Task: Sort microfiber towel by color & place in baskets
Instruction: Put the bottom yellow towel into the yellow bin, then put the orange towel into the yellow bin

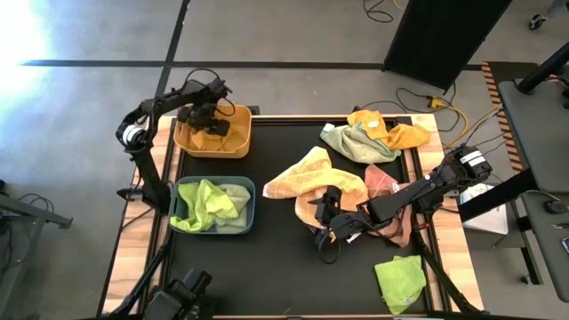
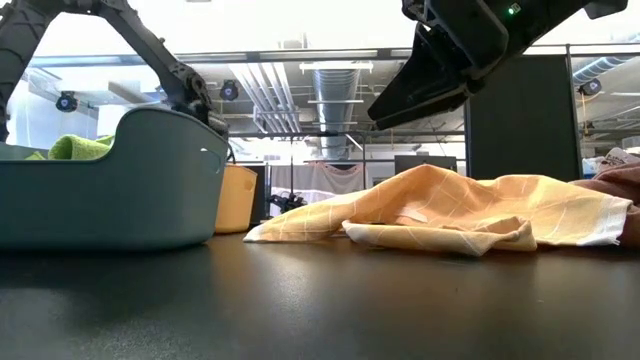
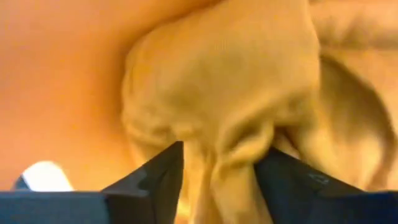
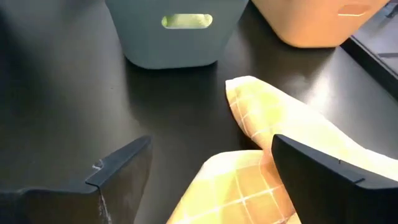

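Left gripper (image 1: pixel 212 124) lowered into yellow-orange basket (image 1: pixel 233 147) near bench's far-left corner, jaws part-spread around yellow towel (image 3: pixel 236 93), apparently for release.

Right gripper (image 1: pixel 327 222) spread wide, empty, over checked yellow towel (image 1: pixel 307 178) mid-bench.

Blue-grey basket (image 1: pixel 251 206) held green towels (image 1: pixel 206 203).

Unsorted towels (image 1: pixel 373 135) noted at far-right corner.

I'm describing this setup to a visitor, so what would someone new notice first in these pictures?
Probably the left hand down inside the yellow-orange basket at the table's far left, fingers apart around a yellow towel. Next, the right hand open over the yellow checked towel mid-table. The blue-grey basket beside it holds green towels.
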Action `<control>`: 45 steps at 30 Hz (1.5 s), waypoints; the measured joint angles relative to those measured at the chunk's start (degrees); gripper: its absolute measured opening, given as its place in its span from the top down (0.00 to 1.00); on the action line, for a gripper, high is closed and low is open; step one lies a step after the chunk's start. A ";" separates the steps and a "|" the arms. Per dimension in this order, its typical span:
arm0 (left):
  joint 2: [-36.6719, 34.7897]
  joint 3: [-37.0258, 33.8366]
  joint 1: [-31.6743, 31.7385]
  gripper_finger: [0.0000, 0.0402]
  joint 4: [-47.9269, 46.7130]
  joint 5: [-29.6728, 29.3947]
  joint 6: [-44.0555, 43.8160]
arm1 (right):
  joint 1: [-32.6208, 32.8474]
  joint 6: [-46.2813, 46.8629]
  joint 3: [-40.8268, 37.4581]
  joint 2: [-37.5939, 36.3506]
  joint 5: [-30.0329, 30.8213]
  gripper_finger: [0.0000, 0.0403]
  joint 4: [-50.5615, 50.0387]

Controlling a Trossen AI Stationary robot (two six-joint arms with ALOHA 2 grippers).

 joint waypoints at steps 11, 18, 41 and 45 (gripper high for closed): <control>-19.17 -1.42 -5.77 0.43 1.29 0.67 9.68 | -1.66 9.18 0.00 -0.07 2.64 0.16 -20.22; -38.17 -14.00 -19.10 0.44 19.74 11.03 11.58 | -6.38 13.17 0.00 -0.07 14.68 0.16 -25.09; -60.03 -35.55 -58.76 0.44 45.97 9.73 16.53 | -18.90 -10.90 9.57 6.98 6.14 0.93 -21.27; -57.47 -34.23 -58.63 0.44 48.93 4.36 18.07 | -18.28 -17.86 14.88 5.27 7.58 0.97 -19.33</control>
